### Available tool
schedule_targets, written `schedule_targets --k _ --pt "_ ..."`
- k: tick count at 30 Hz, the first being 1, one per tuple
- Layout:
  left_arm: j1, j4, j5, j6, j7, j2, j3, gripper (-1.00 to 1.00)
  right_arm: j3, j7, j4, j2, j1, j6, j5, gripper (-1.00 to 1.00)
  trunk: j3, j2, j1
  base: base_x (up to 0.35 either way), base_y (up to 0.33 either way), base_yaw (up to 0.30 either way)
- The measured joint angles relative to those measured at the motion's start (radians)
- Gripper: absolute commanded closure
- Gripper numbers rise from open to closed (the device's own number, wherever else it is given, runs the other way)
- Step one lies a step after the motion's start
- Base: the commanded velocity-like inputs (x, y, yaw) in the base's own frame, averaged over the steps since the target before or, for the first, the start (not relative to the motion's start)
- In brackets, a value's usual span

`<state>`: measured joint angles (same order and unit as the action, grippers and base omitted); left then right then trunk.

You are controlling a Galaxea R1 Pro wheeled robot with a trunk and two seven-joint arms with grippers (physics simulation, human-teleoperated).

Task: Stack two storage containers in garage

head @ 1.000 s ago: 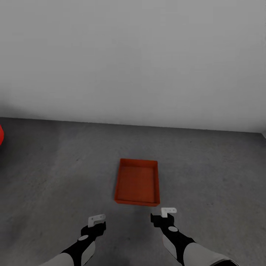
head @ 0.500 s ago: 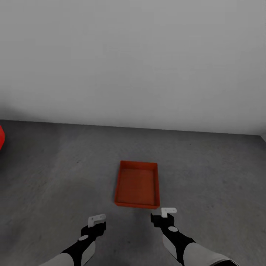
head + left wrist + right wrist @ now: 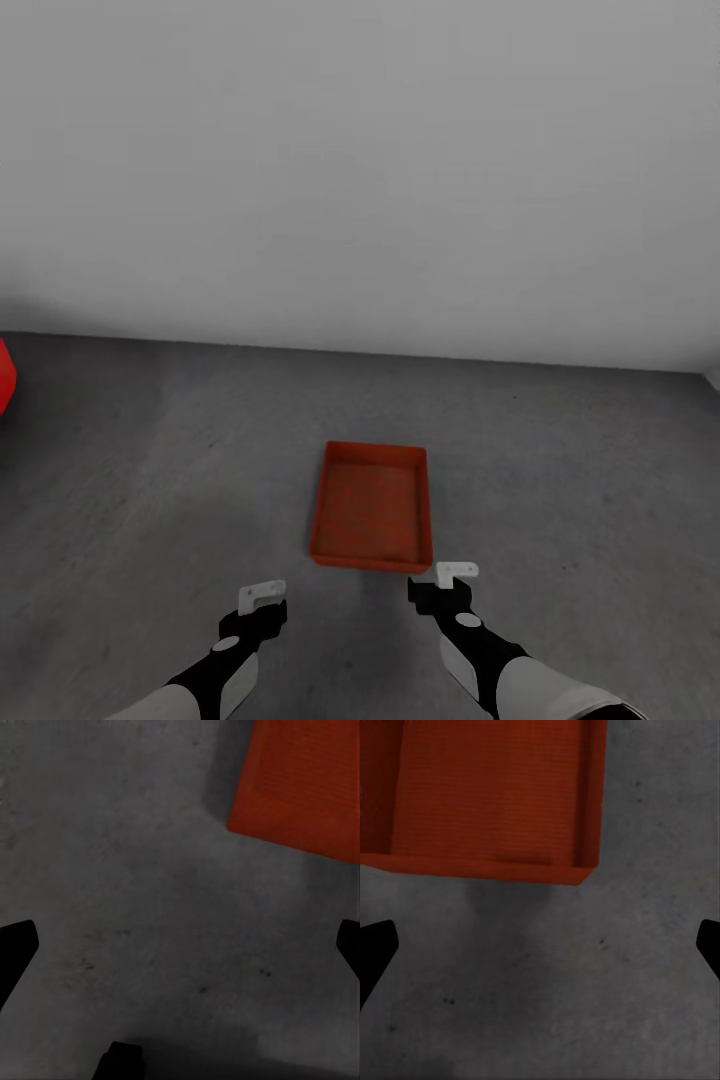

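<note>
One red-orange open-top storage container (image 3: 372,507) lies flat on the dark grey concrete floor (image 3: 150,470) of the garage, a short way in front of the white wall. The second container is out of view. My left gripper (image 3: 263,605) hovers open over bare floor, nearer than the bin and to its left. My right gripper (image 3: 447,588) is open too, just past the bin's near right corner. In the left wrist view the container (image 3: 300,787) lies ahead of the spread fingers (image 3: 15,949). The right wrist view has the container (image 3: 487,795) close ahead of the fingers (image 3: 375,945).
A plain white wall (image 3: 360,170) closes the space behind the bin. A sliver of the red car (image 3: 4,375) shows at the left edge. Mottled concrete stretches to both sides of the bin.
The whole head view has shifted slightly downward, so the camera moved. The container now sits a little nearer my grippers in the picture. Both arms hold the same pose.
</note>
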<state>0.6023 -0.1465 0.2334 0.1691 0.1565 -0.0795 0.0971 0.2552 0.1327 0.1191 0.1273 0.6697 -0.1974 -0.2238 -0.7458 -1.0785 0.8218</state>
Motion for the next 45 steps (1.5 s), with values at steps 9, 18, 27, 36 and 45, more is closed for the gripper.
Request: schedule_targets --k 9,18,27,36,45 --pt "0.0 0.001 0.0 0.0 -0.001 0.001 -0.001 -1.0 0.0 -0.001 0.0 -0.001 0.0 0.0 -0.001 -1.0 0.014 0.0 0.0 0.0 0.0 0.0" --pt "0.0 0.011 0.037 -0.007 -0.006 0.094 -0.01 -1.0 0.003 -0.007 -0.022 -0.088 0.001 0.014 0.004 -1.0 0.018 0.0 0.0 0.0 0.0 0.0" --pt "0.0 0.137 0.103 -0.007 -0.011 0.196 -0.009 -1.0 0.005 -0.016 -0.142 -0.225 0.002 0.014 0.001 -1.0 0.018 0.0 0.0 0.0 0.0 0.0" --pt "-0.125 0.146 0.108 -0.017 -0.012 0.192 -0.009 -1.0 0.007 -0.018 -0.149 -0.228 -0.259 0.02 0.005 -1.0 0.018 0.0 0.0 0.0 0.0 0.0" --pt "-0.265 0.147 0.106 -0.103 -0.023 0.184 -0.011 -1.0 0.008 -0.019 -0.15 -0.203 -0.41 0.024 0.004 -1.0 0.018 0.0 0.0 0.0 0.0 0.0"
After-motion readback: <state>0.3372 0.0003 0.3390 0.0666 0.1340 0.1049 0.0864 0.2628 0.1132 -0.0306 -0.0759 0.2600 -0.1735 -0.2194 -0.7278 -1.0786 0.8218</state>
